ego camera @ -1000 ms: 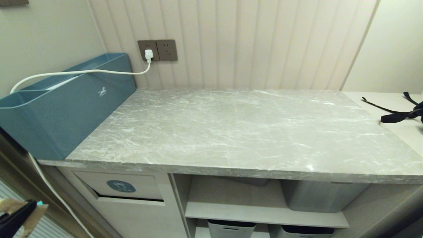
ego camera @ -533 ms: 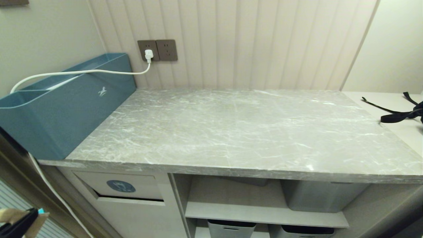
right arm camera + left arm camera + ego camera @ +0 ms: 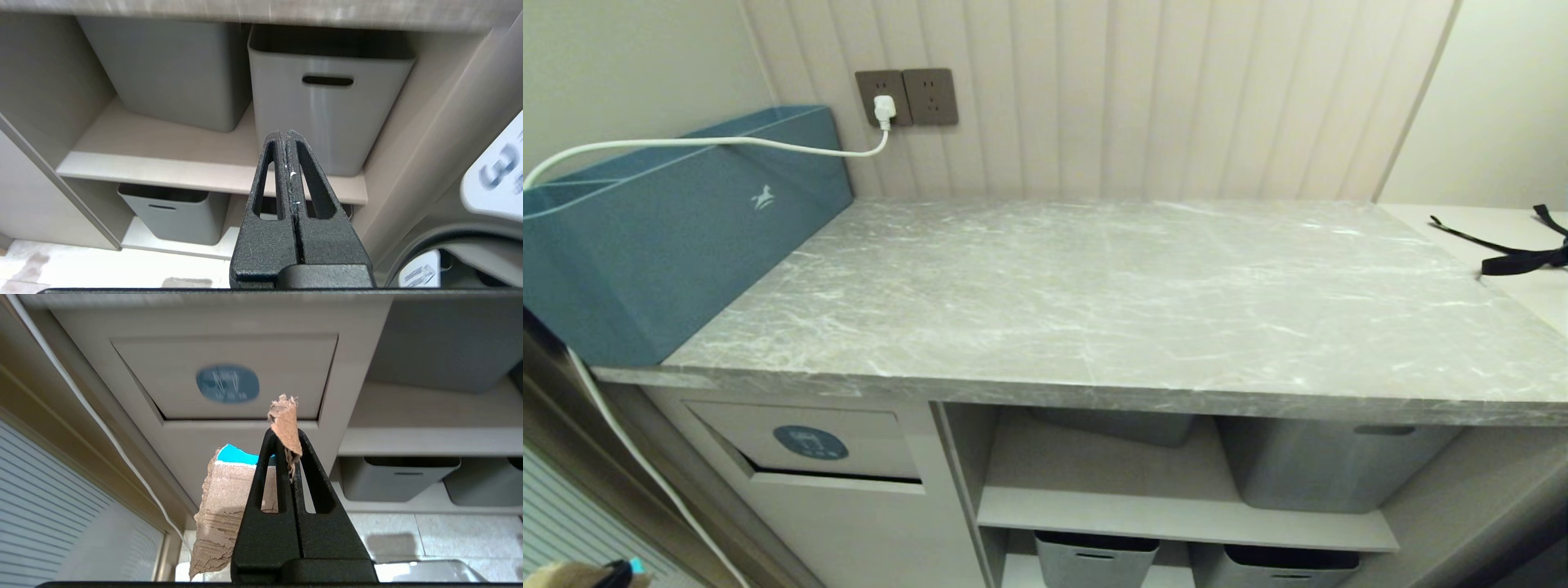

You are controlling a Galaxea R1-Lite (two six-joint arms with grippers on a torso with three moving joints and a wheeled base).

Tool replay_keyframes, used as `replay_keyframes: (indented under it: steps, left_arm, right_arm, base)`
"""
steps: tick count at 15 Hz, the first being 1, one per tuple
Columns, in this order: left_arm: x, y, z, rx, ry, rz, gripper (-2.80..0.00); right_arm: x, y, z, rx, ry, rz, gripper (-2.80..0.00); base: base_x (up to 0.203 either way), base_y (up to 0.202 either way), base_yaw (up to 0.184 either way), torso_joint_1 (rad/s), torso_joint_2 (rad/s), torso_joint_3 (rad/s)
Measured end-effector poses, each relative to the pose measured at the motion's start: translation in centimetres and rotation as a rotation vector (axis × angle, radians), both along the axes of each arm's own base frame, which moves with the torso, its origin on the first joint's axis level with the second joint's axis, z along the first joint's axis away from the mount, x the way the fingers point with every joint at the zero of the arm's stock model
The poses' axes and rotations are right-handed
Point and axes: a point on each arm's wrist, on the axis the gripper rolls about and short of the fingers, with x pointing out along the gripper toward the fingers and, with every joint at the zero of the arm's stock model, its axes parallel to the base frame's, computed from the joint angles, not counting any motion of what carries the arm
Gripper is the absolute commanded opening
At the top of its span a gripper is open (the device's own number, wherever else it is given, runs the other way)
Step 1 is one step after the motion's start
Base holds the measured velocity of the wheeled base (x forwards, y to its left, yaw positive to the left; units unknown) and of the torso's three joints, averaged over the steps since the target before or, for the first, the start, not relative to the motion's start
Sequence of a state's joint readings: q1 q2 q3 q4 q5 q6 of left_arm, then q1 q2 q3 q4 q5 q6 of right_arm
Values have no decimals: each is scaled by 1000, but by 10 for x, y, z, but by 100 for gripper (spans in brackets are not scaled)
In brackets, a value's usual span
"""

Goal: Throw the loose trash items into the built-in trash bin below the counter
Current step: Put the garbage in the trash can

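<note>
Cardboard scrap [image 3: 222, 506] is pinched in the left gripper's [image 3: 284, 446] jaws, near the trash bin [image 3: 245, 381] flap's blue sticker.

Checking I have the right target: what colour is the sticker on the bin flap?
Blue sticker with a white icon, clearest in the left wrist view.

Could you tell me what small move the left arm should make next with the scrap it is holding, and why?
Probably ease the left end effector forward to the beige flap with the blue oval sticker. It is shut on the torn tan cardboard scrap with a teal edge, facing the flap but short of it, and the flap looks nearly closed.
</note>
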State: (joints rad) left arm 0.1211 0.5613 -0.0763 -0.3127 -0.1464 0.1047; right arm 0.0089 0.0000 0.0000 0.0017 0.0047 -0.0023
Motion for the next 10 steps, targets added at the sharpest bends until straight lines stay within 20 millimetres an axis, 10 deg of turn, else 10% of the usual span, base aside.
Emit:
replay_keyframes:
  steps: [10]
  left_arm:
    - [41, 3, 44, -3, 29, -54, -280]
  right_arm:
    - [0, 0, 0, 1, 0, -1, -280]
  base:
    - [0, 0, 0, -195, 481, 285]
